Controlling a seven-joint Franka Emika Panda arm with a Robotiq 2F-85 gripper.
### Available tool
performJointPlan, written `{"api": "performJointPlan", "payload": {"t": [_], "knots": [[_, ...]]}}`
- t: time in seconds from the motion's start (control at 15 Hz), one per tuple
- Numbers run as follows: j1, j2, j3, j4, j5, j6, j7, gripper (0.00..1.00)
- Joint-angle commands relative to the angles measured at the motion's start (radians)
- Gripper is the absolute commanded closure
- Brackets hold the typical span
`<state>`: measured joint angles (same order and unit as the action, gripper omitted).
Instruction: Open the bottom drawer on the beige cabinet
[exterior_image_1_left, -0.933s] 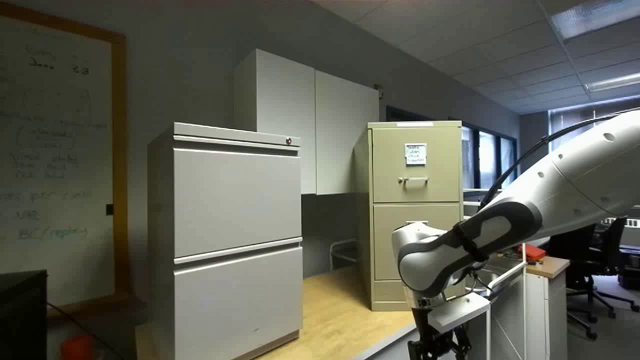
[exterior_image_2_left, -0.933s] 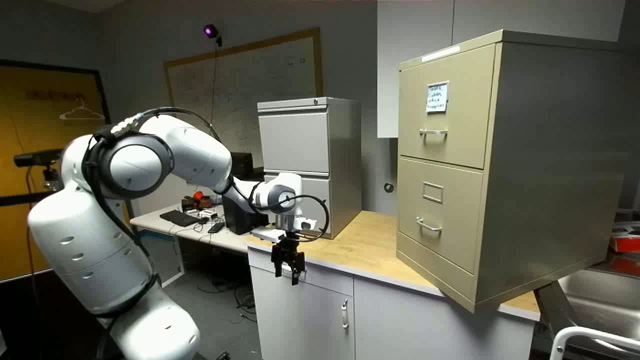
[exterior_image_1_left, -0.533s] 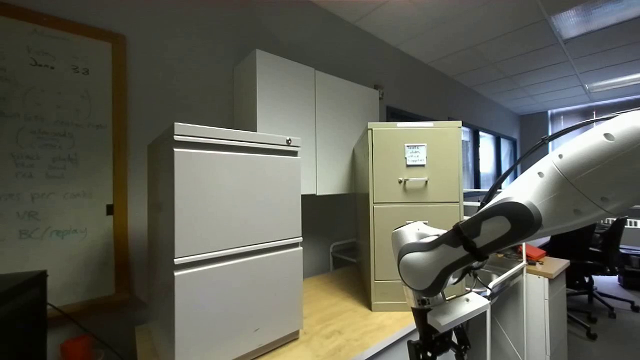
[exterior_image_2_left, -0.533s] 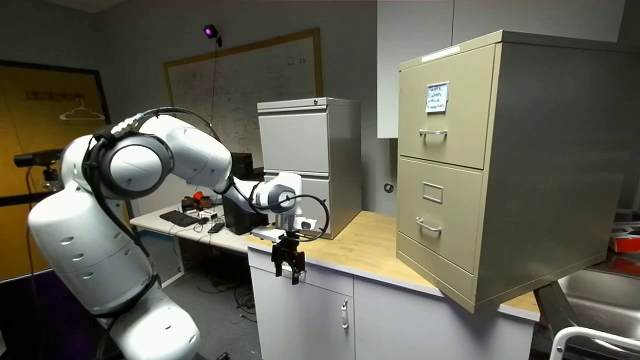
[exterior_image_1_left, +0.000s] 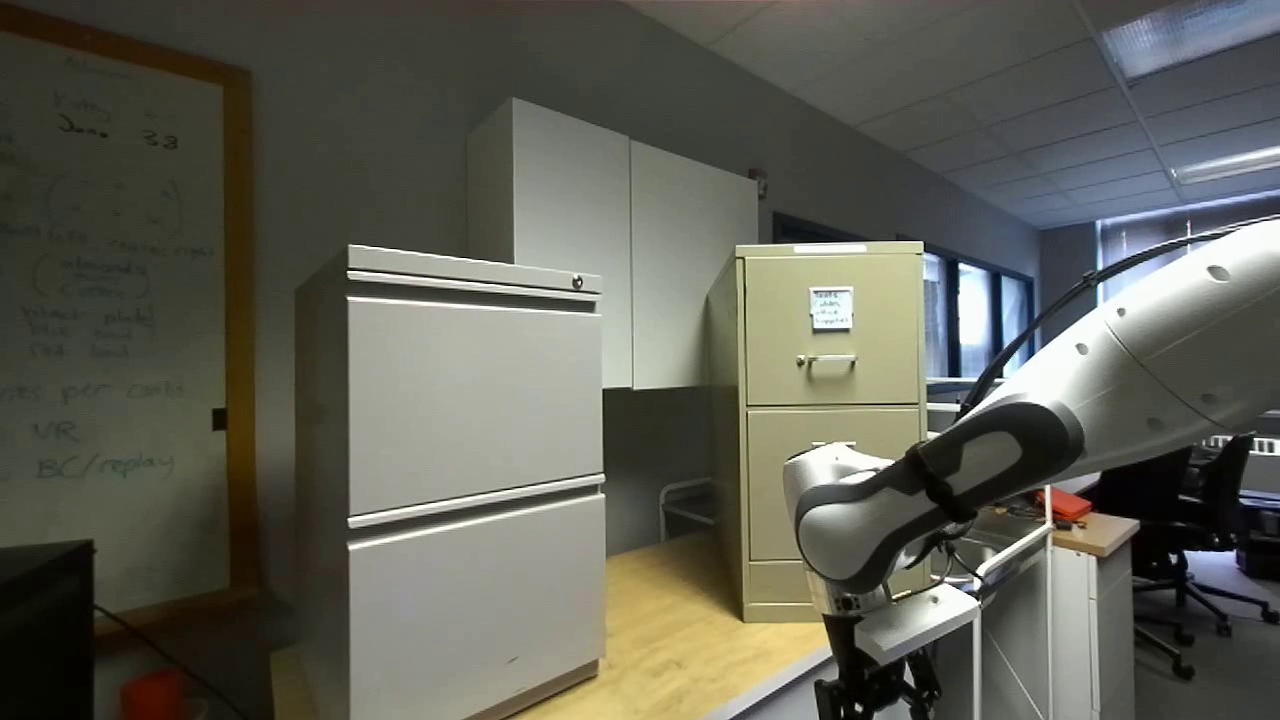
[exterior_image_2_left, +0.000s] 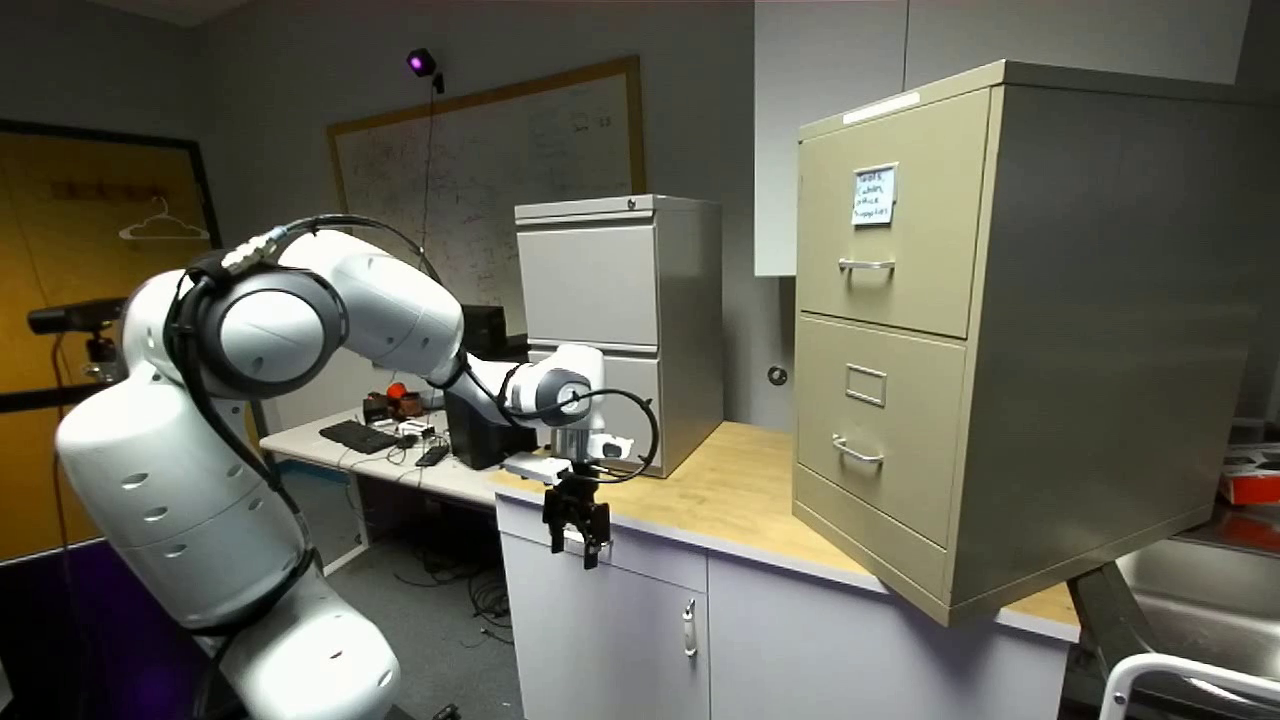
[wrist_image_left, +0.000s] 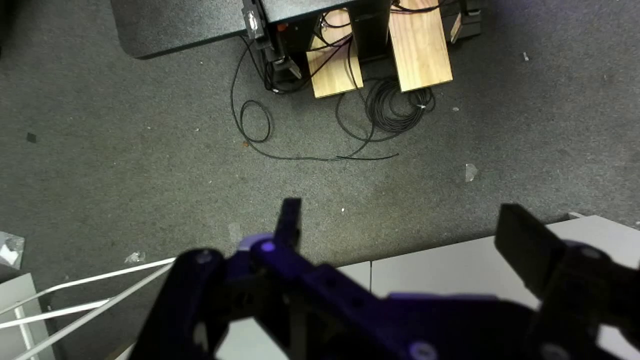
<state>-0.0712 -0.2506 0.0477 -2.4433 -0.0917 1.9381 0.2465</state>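
Observation:
The beige cabinet (exterior_image_2_left: 1000, 340) stands on the wooden counter at the right; it also shows in an exterior view (exterior_image_1_left: 835, 385). Both its drawers are shut. The bottom drawer (exterior_image_2_left: 925, 420) has an empty label holder (exterior_image_2_left: 866, 385) and a silver handle (exterior_image_2_left: 857, 451). In an exterior view the arm partly covers the bottom drawer (exterior_image_1_left: 775, 500). My gripper (exterior_image_2_left: 576, 552) points down in front of the counter edge, well left of the bottom drawer and apart from it. In the wrist view its fingers (wrist_image_left: 405, 220) are wide apart with nothing between them. The cabinet is out of the wrist view.
A pale grey two-drawer cabinet (exterior_image_2_left: 590, 285) stands behind the gripper on the counter (exterior_image_2_left: 745, 490). White cupboards (exterior_image_2_left: 640, 610) with a handle lie below the counter. A sink (exterior_image_2_left: 1200, 600) and a white rail (exterior_image_2_left: 1190, 670) are at the far right. Cables (wrist_image_left: 400, 110) lie on the floor.

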Motion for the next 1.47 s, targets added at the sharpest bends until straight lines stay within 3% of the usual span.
{"api": "performJointPlan", "payload": {"t": [0.0, 0.53, 1.13, 1.4], "knots": [[0.010, 0.005, -0.010, 0.005, -0.014, -0.004, 0.009, 0.00], [0.002, 0.030, -0.003, 0.057, -0.129, -0.014, 0.039, 0.00], [-0.003, 0.095, 0.002, 0.236, -0.432, -0.076, 0.070, 0.00], [-0.002, 0.149, -0.015, 0.304, -0.492, -0.107, 0.053, 0.00]]}}
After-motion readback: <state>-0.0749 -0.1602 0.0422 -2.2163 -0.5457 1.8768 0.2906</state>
